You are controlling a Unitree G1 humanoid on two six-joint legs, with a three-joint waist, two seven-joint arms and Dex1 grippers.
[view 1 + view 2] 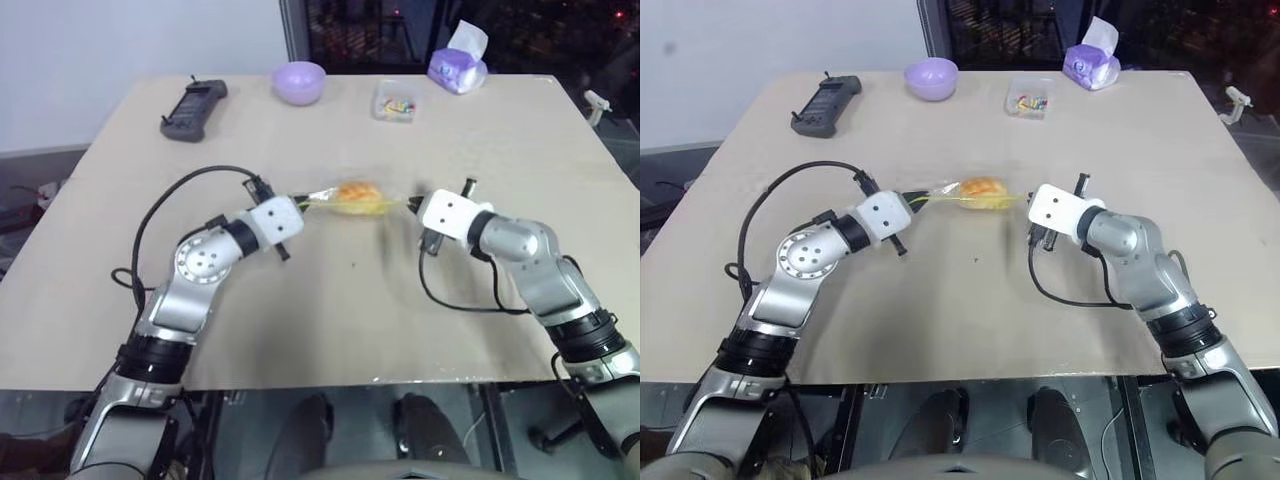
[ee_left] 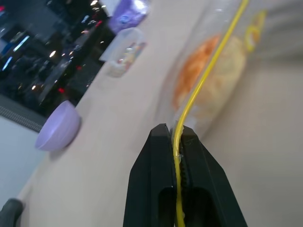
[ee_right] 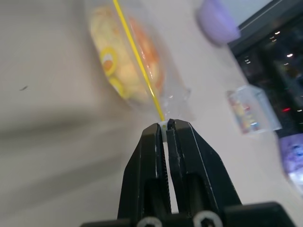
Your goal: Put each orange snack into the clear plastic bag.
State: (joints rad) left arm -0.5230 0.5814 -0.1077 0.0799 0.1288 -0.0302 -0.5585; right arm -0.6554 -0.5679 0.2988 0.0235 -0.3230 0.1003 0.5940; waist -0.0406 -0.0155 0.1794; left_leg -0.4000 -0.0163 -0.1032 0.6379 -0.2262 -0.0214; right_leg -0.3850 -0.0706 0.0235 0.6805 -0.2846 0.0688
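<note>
Two claws: both pinching the clear plastic bag (image 1: 352, 203), one at each end, bag stretched between them over the table (image 1: 330, 320)
Left eye view: left claw (image 1: 302, 204) clamped on the bag's left end; right claw (image 1: 412, 205) clamped on its right end; orange snack (image 1: 356, 192) sits inside the bag, mid-span
Table far edge: black handheld controller (image 1: 193, 109), purple bowl (image 1: 299, 82), small clear box of coloured bits (image 1: 394, 100), purple tissue pack (image 1: 457, 66)
Left wrist view: fingers pressed together on the yellow seal strip (image 2: 207, 75); snack just past the tips, inside the bag
Right wrist view: fingers pressed together on the bag's corner, where the strip ends; snack inside, near the tips
</note>
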